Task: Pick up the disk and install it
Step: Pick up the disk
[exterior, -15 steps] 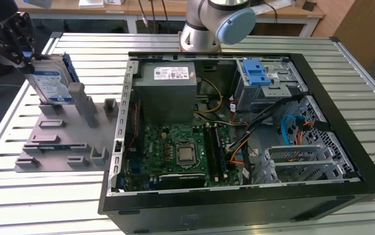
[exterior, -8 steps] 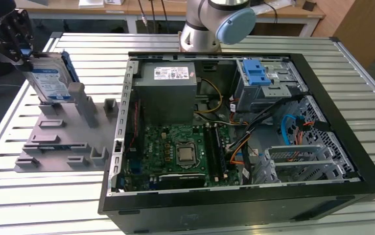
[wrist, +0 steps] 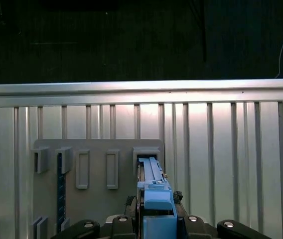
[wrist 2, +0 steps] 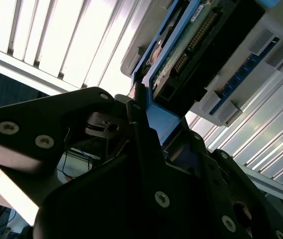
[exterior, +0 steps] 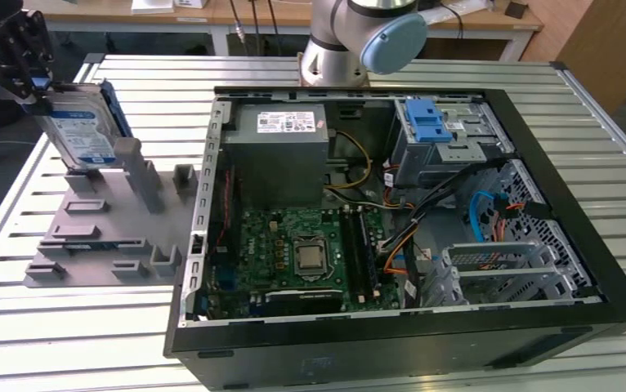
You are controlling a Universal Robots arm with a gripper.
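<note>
The disk [exterior: 80, 131] stands on edge at the back of the grey holder plate [exterior: 95, 237], at the exterior view's left. It is silver with a white-and-blue label and blue rails. My gripper [exterior: 32, 86] sits at the disk's top edge, shut on its blue rail. In the second wrist view the dark fingers [wrist 2: 141, 124] clamp the blue rail, and the disk [wrist 2: 191, 45] extends away from them. In the first wrist view the disk's blue edge [wrist: 154, 184] runs out from the gripper [wrist: 156, 221] toward a slot of the holder plate [wrist: 96, 149]. Whether the disk's lower edge still rests in the slot I cannot tell.
An open computer case [exterior: 574, 245] lies on the slatted metal table [exterior: 73, 343], at the exterior view's right of the holder. Inside are a grey power-supply box [exterior: 280, 139], a green mainboard [exterior: 291, 253] and a metal cage with a blue latch [exterior: 439, 122]. The arm's base [exterior: 346, 41] stands behind the case.
</note>
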